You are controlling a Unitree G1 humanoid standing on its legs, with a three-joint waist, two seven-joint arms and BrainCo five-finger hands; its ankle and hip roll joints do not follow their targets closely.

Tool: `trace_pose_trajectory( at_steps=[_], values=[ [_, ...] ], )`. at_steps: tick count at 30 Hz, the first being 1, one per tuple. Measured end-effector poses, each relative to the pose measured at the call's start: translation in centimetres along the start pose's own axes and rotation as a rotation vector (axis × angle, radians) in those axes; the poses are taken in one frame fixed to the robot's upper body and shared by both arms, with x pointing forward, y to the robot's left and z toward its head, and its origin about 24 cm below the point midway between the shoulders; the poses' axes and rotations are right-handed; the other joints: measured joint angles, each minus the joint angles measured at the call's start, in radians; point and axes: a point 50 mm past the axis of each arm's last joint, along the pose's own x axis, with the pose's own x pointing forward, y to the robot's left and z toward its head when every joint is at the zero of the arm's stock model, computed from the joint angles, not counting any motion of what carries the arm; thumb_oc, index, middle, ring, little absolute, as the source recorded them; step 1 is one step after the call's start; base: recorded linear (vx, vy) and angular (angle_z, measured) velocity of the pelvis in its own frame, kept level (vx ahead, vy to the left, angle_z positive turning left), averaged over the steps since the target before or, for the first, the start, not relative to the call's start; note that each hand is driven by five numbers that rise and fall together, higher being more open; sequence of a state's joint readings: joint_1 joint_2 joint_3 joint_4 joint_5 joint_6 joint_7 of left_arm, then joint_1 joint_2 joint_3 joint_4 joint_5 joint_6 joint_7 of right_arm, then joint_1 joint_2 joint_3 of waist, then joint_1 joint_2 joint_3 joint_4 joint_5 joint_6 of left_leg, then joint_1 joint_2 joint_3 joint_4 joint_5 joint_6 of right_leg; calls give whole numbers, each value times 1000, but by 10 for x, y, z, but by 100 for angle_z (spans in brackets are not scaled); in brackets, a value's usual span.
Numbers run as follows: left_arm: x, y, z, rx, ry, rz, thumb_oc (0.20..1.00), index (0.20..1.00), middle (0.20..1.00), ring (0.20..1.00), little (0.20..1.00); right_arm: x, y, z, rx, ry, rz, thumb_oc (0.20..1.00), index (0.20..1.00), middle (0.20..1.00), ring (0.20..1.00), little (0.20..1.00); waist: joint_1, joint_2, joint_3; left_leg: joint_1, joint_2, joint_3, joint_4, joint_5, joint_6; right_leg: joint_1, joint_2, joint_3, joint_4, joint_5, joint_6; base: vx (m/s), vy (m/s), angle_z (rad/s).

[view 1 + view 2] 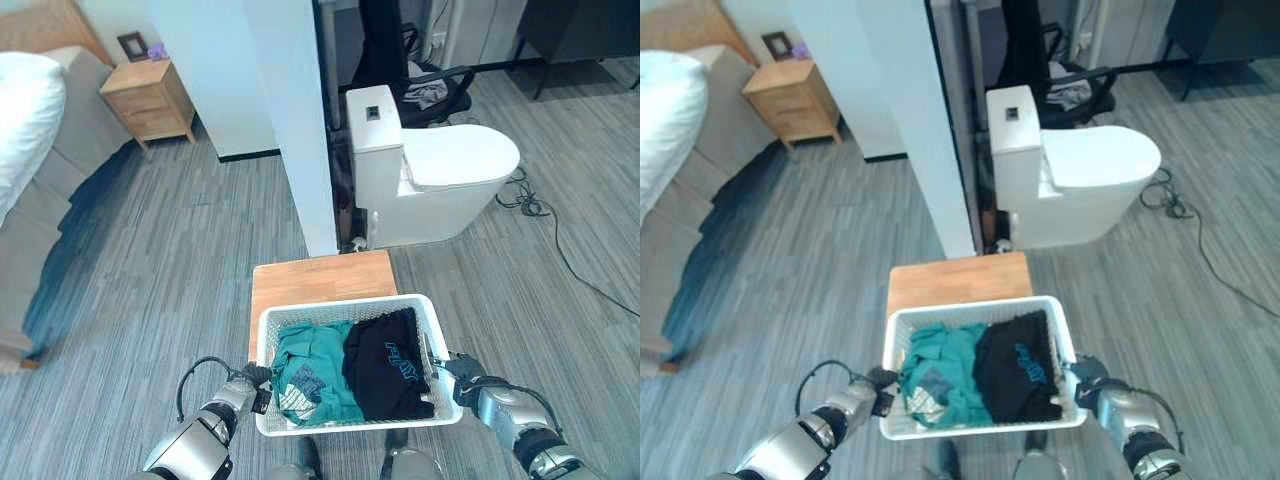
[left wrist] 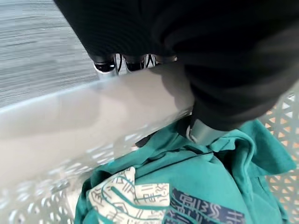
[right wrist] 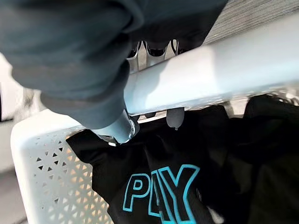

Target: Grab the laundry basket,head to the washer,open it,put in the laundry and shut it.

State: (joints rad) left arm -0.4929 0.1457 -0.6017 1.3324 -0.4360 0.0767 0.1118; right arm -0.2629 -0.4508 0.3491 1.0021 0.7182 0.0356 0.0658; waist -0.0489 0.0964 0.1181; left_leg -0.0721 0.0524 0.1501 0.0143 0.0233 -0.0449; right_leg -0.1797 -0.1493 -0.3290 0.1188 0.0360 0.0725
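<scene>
While the white laundry basket (image 1: pixel 350 310) sits low in the centre of the frame, over the near end of a small wooden table (image 1: pixel 318 282), the left hand (image 1: pixel 250 388) curls round its left rim and the right hand (image 1: pixel 458 372) curls round its right rim. Inside lie a teal shirt (image 1: pixel 308 372) on the left and a black shirt (image 1: pixel 388 364) with teal lettering on the right, touching each other. A white toilet (image 1: pixel 430 175) stands in the upper centre and a wooden nightstand (image 1: pixel 150 98) at the upper left.

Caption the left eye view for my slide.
Both hands, left and right, grip the white perforated plastic laundry basket over a wooden stool.
</scene>
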Motion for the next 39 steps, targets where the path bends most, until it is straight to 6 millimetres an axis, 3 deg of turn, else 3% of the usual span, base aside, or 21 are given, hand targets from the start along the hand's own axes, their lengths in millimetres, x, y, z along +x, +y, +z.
trace_pose_trajectory(
  at_steps=[2, 4, 7, 12, 24, 26, 28, 29, 30, 31, 32, 33, 34, 35, 36, 37, 39],
  values=[
    [0, 1, 0, 20, 4, 5, 200, 200, 200, 200, 200, 1, 3, -2, 11, 9, 3, 200, 200, 200, 200, 200, 0, -26, 0, -2, -12, 1, 0, -9, 3, -31, -13, 19, 22, -2, 5, -48, 147, -21],
    [0, 7, -10, 27, 39, 14, 200, 200, 200, 200, 200, 4, 12, -10, 20, 41, 14, 200, 200, 200, 200, 200, 4, -69, -5, 4, -42, 26, 6, -25, 28, -63, -30, 77, 53, 6, 18, -44, 156, -57],
    [0, 13, -17, 28, 58, 31, 200, 200, 200, 200, 200, 4, 15, -18, 35, 71, 15, 200, 200, 200, 200, 200, 5, -87, -6, 20, -68, 55, 8, -36, 51, -64, -47, 117, 48, 25, 36, 4, 161, -39],
    [-1, 19, -33, 83, 94, 24, 200, 200, 200, 200, 200, 2, 21, -43, 77, 147, 22, 200, 200, 200, 200, 200, 9, -107, -19, 71, -112, 81, -15, -43, 83, -27, -89, 152, 25, 50, 66, -12, 139, -11],
    [-2, 22, -35, 67, 96, 23, 200, 200, 200, 200, 200, 2, 23, -45, 129, 149, 18, 200, 200, 200, 200, 200, 8, -132, -21, 66, -141, 113, -17, -43, 97, -46, -105, 167, 18, 97, 102, -43, 63, -6],
    [-1, 23, -35, 64, 93, 25, 200, 200, 200, 200, 200, 3, 25, -41, 134, 138, 23, 200, 200, 200, 200, 200, 7, -133, -15, 59, -128, 138, -20, -46, 104, -64, -97, 149, 12, 149, 140, -77, 76, -39],
    [-1, 21, -27, 59, 69, 22, 200, 200, 200, 200, 200, 3, 22, -38, 141, 124, 14, 200, 200, 200, 200, 200, 7, -122, 2, 49, -109, 157, -17, -52, 131, -64, -81, 120, -26, 238, 154, -95, 60, -40],
    [-1, 21, -26, 43, 60, 23, 200, 200, 200, 200, 200, 6, 23, -32, 153, 107, 14, 200, 200, 200, 200, 200, 15, -90, 22, 51, -68, 200, -24, -35, 155, -85, -75, 15, 66, 176, 134, -100, 3, -104],
    [-1, 25, -28, 27, 64, 32, 200, 200, 200, 200, 200, 8, 27, -28, 146, 111, 35, 200, 200, 200, 200, 200, 49, -73, 29, 40, -43, 247, -23, -32, 152, -77, -96, -70, 292, -27, 109, -38, -64, -98],
    [-1, 24, -28, 29, 64, 30, 200, 200, 200, 200, 200, 7, 26, -29, 149, 114, 32, 200, 200, 200, 200, 200, 50, -66, 37, 30, -45, 254, -25, -25, 154, -24, -113, -71, 267, -85, 137, -37, -86, -98],
    [-2, 24, -36, 19, 85, 32, 200, 200, 200, 200, 200, 8, 31, -32, 141, 129, 44, 200, 200, 200, 200, 200, 64, -64, 37, 38, -36, 318, -31, -8, 137, 18, -135, -89, 260, -118, 147, -40, -125, -100],
    [-4, 28, -54, -10, 128, 44, 200, 200, 200, 200, 200, 7, 40, -38, 133, 146, 65, 200, 200, 200, 200, 200, 84, -67, 32, 59, -23, 387, -37, -10, 139, 47, -166, -126, 258, -138, 156, -80, -102, -185],
    [-5, 36, -59, -28, 140, 65, 200, 200, 200, 200, 200, 8, 49, -38, 127, 138, 94, 200, 200, 200, 200, 200, 99, -63, 25, 53, 11, 466, -18, -15, 143, 115, -251, -259, 245, -136, 185, -85, -226, -196],
    [-5, 41, -54, -41, 128, 76, 200, 200, 200, 200, 200, 7, 51, -42, 124, 149, 98, 200, 200, 200, 200, 200, 91, -70, 20, 55, 26, 494, -6, -11, 135, 178, -295, -337, 208, -118, 206, -57, -208, -186],
    [-5, 46, -55, -41, 127, 87, 200, 200, 200, 200, 200, 7, 54, -43, 119, 154, 107, 200, 200, 200, 200, 200, 105, -86, 15, 70, 41, 538, -3, -3, 95, 196, -298, -375, 151, -52, 187, -45, -240, -151],
    [-6, 52, -57, -60, 132, 103, 200, 200, 200, 200, 200, 8, 62, -39, 104, 137, 134, 200, 200, 200, 200, 200, 101, -109, 9, 73, 57, 573, 19, 3, 85, 204, -263, -378, 77, -43, 142, -14, -191, -136],
    [-5, 43, -58, -93, 129, 83, 200, 200, 200, 200, 200, 6, 50, -38, 83, 116, 110, 200, 200, 200, 200, 200, 61, -86, -5, 79, 102, 570, 24, 47, 82, 204, -219, -348, 82, -32, 120, 2, -217, -57]
  ],
)
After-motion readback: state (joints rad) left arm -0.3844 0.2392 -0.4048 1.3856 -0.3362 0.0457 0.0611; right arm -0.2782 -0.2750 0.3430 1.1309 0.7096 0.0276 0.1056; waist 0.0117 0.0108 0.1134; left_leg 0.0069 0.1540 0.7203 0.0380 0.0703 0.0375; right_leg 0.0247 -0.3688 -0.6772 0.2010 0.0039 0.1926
